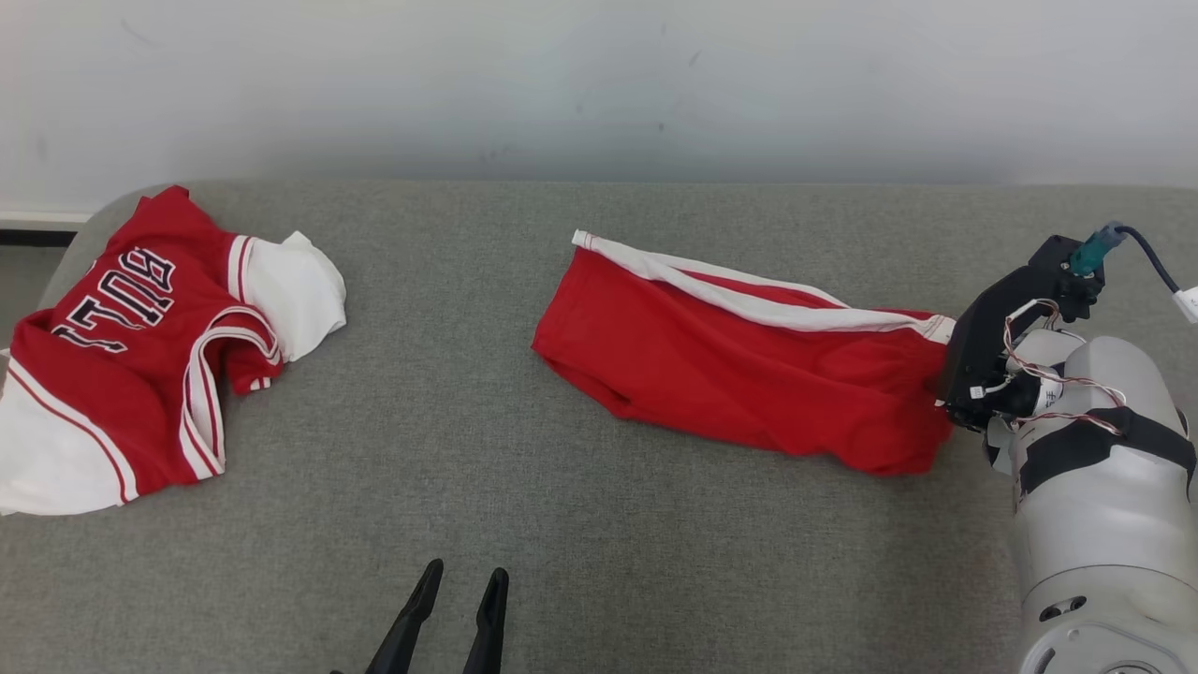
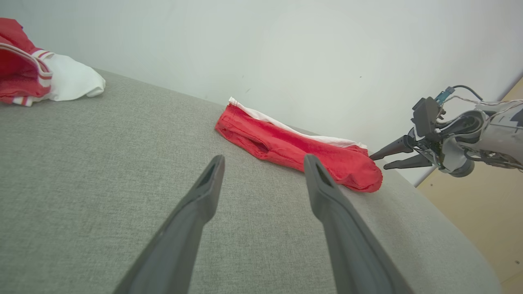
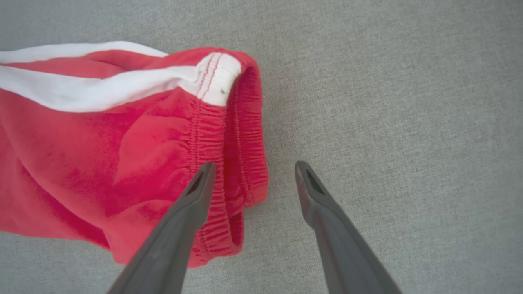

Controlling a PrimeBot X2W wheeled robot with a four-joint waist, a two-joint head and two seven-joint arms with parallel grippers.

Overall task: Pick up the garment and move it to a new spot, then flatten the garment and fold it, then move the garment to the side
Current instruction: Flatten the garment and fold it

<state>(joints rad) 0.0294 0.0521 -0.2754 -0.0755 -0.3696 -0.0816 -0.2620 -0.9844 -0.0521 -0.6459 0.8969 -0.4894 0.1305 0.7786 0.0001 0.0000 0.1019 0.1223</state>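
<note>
The garment (image 1: pixel 730 374) is a pair of red shorts with a white side stripe, lying crumpled and partly folded on the grey table, right of centre. It also appears in the left wrist view (image 2: pixel 294 151). My right gripper (image 3: pixel 253 167) is open at the shorts' elastic waistband end (image 3: pixel 241 134). One finger is over the red cloth and the other over bare table, with nothing held. From the left wrist view the right gripper (image 2: pixel 379 162) points at that same end. My left gripper (image 1: pixel 466 571) is open near the table's front edge, well short of the shorts.
A red and white jersey (image 1: pixel 122 356) with dark lettering lies bunched at the table's far left. The grey fabric table (image 1: pixel 468 449) ends at a white wall behind. Past its rounded right end is an upright wooden panel (image 2: pixel 490 196). My right forearm (image 1: pixel 1095 449) stands over the table's right side.
</note>
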